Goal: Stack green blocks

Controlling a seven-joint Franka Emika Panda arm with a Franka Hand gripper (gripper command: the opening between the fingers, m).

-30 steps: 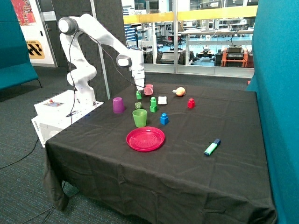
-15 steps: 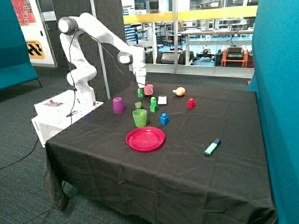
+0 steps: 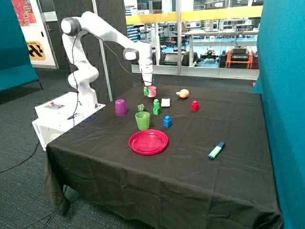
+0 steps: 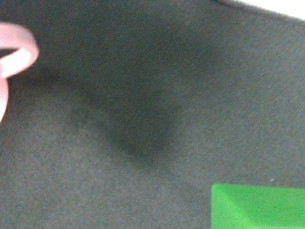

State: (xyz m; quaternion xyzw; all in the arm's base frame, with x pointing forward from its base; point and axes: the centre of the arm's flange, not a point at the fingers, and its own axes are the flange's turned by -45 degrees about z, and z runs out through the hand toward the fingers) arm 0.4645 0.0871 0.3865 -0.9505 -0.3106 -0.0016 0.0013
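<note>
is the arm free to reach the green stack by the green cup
Probably yes: the gripper, holding a green block, hangs beside the pink cup; nothing stands above the green stack.

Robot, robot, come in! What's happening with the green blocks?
Hand shut on small green plastic block, lifted beside pink cup. Two-high green block stack waits near green cup. Nothing between them.
</note>
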